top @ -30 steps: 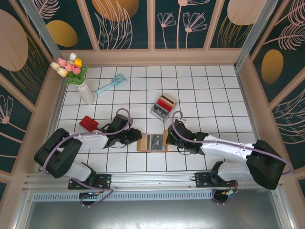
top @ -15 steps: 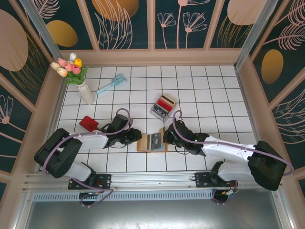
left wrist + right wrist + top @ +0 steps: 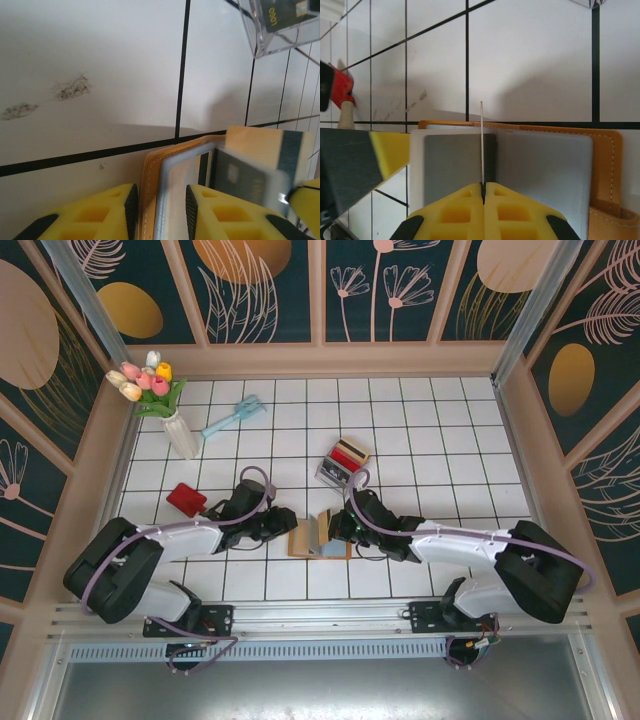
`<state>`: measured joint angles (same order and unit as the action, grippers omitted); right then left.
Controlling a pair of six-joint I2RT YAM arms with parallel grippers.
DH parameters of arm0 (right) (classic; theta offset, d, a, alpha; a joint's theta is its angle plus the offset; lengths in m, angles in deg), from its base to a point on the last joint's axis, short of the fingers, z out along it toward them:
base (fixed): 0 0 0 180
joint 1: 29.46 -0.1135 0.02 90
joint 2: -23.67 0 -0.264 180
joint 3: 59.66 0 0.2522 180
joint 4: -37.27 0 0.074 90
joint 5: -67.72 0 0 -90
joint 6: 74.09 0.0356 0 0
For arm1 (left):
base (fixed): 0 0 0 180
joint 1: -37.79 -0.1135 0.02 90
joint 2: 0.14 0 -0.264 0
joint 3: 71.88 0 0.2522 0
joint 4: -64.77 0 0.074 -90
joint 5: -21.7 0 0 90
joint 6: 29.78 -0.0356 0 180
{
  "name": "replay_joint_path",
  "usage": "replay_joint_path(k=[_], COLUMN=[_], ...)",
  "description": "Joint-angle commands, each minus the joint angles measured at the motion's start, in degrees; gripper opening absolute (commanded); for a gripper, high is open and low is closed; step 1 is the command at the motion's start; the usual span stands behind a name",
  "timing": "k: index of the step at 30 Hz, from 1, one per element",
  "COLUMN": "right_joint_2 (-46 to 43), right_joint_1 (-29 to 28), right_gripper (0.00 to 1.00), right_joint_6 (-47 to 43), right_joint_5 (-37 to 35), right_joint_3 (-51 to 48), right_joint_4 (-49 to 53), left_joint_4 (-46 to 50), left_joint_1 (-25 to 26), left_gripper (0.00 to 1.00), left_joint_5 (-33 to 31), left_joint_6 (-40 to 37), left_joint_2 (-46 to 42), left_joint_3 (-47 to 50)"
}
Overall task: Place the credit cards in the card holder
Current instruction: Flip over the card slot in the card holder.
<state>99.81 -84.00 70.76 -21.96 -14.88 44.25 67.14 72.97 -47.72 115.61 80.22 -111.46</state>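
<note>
Right pincer (image 3: 483, 186): fingers pressed together, pinching a credit card (image 3: 481, 135) by one edge. The card stands edge-on to the wrist camera, over the open card holder (image 3: 607, 150).

Left pincer (image 3: 160, 200): open around the card holder's left flap, with leather and pale blue lining between its fingers.

The card holder lies on the desk (image 3: 420, 420) between the two arms, near the front edge.

Desk surface: white tiles, black grout, grey smudges (image 3: 70, 89) near the holder.

Behind the holder stands a clear tray (image 3: 342, 462) holding further cards. To the left are a red flat object (image 3: 186, 499), a light-blue tool (image 3: 233, 416) and a vase of tulips (image 3: 178, 430).

Enclosure walls (image 3: 400, 290): dark teal panels, floral pattern, pale wooden framing.
</note>
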Motion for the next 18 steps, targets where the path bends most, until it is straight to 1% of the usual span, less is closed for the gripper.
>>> replay_joint_path(k=[1,2,3,5,8,10,13,16,18], right_joint_2=[-0.5,-0.77,-0.82,-0.94,-2.91,-5.05,-6.91,-6.71,-6.32], right_joint_1=[-0.46,-0.41,-0.33,-0.43,-0.29,0.34,0.58,0.58,0.58], right_gripper=[0.0,0.0,0.0,0.0,0.0,0.0,0.0,0.0,0.0], right_joint_6=[1.14,1.21,1.07,1.03,0.99,1.82,3.12,3.77,4.14], right_joint_5=[0.89,1.19,1.68,0.95,-0.93,-0.91,-0.1,0.35,0.56], right_joint_3=[1.53,1.25,1.22,1.66,0.93,-1.48,-4.11,-5.15,-5.69], right_joint_4=[-3.6,-4.28,-4.4,-2.43,0.4,-0.71,-3.45,-4.37,-5.25], left_joint_4=[-0.27,0.04,0.93,1.12,0.39,-0.24,-0.63,-1.0,-0.41], left_joint_1=[0.25,0.24,0.28,0.26,0.28,0.24,0.24,0.24,0.26], left_gripper=[0.35,0.35,0.38,0.49,0.52,0.55,0.58,0.61,0.62], left_joint_5=[-2.44,-2.89,-3.93,-5.2,-5.76,-4.5,-2.08,-0.1,0.08], left_joint_6=[1.45,1.61,1.97,2.74,2.94,2.42,0.8,-0.29,-0.67], left_joint_2=[-2.75,-3.19,-3.79,-5.59,-7.7,-7.61,-6.24,-4.89,-4.07], left_joint_3=[1.85,1.99,2.01,2.8,3.71,3.64,2.85,2.06,1.57])
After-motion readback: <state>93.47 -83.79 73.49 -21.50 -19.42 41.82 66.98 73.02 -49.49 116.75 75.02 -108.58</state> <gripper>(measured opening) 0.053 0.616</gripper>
